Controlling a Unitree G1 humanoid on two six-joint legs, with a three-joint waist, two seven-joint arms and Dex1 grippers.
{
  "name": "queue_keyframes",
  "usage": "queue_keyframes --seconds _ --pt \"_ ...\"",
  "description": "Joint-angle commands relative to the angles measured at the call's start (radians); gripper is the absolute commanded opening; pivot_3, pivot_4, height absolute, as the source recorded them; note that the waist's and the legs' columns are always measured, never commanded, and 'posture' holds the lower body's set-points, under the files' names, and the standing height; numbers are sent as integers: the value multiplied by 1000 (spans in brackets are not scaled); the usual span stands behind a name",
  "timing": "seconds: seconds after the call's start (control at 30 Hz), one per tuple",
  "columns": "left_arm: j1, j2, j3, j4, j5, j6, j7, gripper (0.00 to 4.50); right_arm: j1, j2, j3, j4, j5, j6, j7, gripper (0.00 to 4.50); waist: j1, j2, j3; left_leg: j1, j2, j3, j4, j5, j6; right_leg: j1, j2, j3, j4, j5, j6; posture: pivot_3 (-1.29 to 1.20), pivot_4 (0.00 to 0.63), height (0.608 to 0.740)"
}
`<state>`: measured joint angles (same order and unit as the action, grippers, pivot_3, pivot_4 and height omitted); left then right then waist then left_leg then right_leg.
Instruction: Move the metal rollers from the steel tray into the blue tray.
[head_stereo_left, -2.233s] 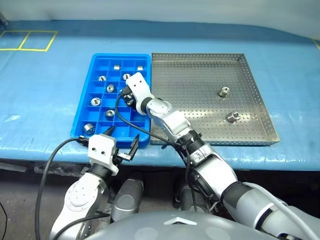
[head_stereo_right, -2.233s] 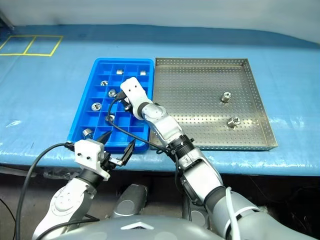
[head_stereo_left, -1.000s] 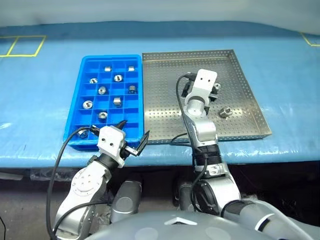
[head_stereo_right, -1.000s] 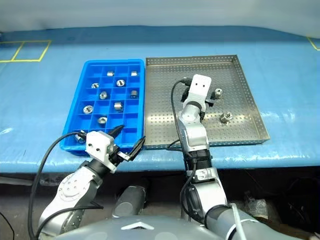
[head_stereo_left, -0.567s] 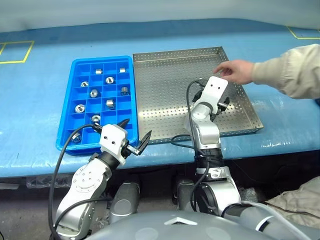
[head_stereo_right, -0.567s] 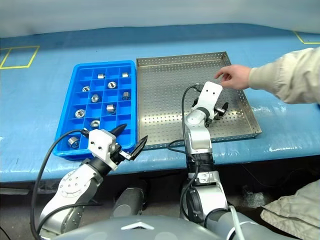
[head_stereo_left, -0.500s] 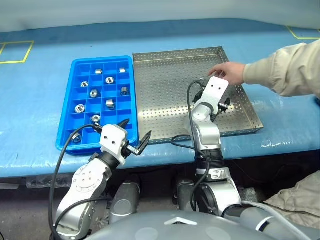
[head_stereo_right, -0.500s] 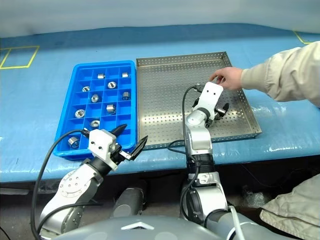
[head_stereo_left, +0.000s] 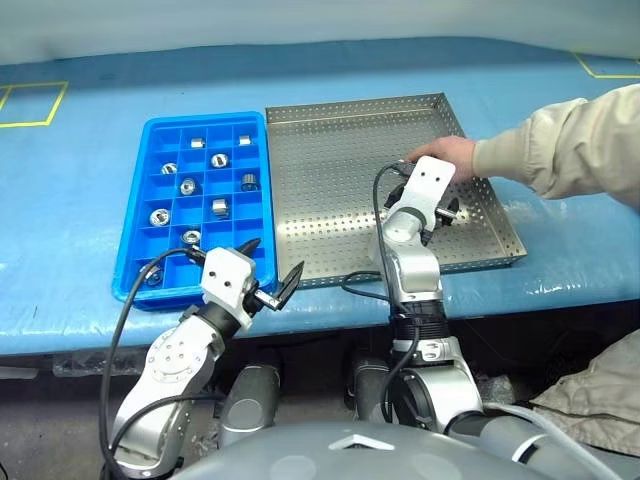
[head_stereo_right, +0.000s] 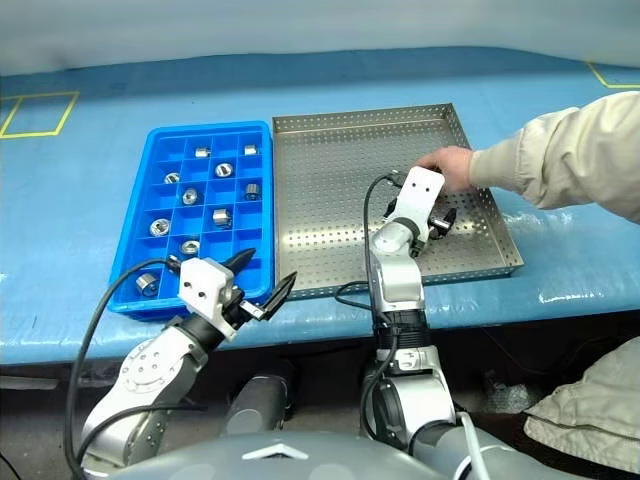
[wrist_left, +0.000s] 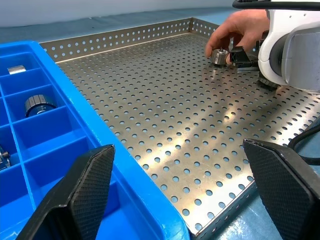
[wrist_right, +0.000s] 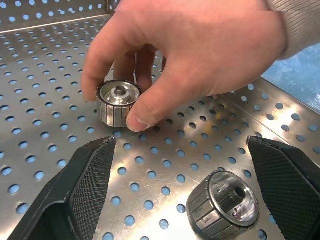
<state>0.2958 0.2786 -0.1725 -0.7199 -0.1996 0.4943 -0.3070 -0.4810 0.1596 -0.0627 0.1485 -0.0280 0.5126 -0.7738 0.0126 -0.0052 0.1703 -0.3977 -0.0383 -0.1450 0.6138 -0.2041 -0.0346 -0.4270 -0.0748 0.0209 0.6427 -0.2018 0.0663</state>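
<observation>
The steel tray (head_stereo_left: 330, 180) sits in the upper middle of the left eye view, with the blue tray (head_stereo_left: 135, 245) touching its left rim. Ten rollers already lie in the blue tray's compartments, spread down its length, among them one (head_stereo_left: 188, 186) near the middle.

The right gripper (head_stereo_right: 432, 222) is over the right part of the steel tray, its fingers (wrist_right: 87, 187) spread wide and holding nothing. A person's hand (wrist_right: 190, 47) comes in from the right of the frame, a beige sleeve (head_stereo_left: 560, 145) behind it, and pinches one roller (wrist_right: 117, 102) between thumb and fingers, standing on end on the perforated sheet. In the right wrist view that roller is ahead of the spread fingers, closer to the one at lower left. A second roller (wrist_right: 225, 202) lies tilted on the sheet between the fingertips, nearer the finger at lower right and touching neither.

The left gripper (head_stereo_left: 268, 275) hangs at the lower left of centre, at the near edge of the table by the blue tray's near right corner. Its fingers (wrist_left: 80, 192) are also spread wide and empty. In the left wrist view the held roller is at the upper right, well apart from this gripper.
</observation>
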Motion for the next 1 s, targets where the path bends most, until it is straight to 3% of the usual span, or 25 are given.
queue_keyframes --seconds 0.03,0.7,1.0 --pt "-7 -1 -8 -11 -7 -11 -3 4500 11 82 14 -30 -7 -1 7 4454 0 0 0 0 0 0 0 0 0 0 0 0 0 0 0 189 150 740" --pt "-4 -7 -13 -6 -3 -20 7 4500 25 82 71 -69 -6 34 92 4454 1 0 0 0 0 0 0 0 0 0 0 0 0 0 0 209 150 740" --pt "1 -12 -10 -5 -6 -26 12 4500 31 51 175 -119 70 13 366 4454 2 0 0 0 0 0 0 0 0 0 0 0 0 0 0 224 150 740"
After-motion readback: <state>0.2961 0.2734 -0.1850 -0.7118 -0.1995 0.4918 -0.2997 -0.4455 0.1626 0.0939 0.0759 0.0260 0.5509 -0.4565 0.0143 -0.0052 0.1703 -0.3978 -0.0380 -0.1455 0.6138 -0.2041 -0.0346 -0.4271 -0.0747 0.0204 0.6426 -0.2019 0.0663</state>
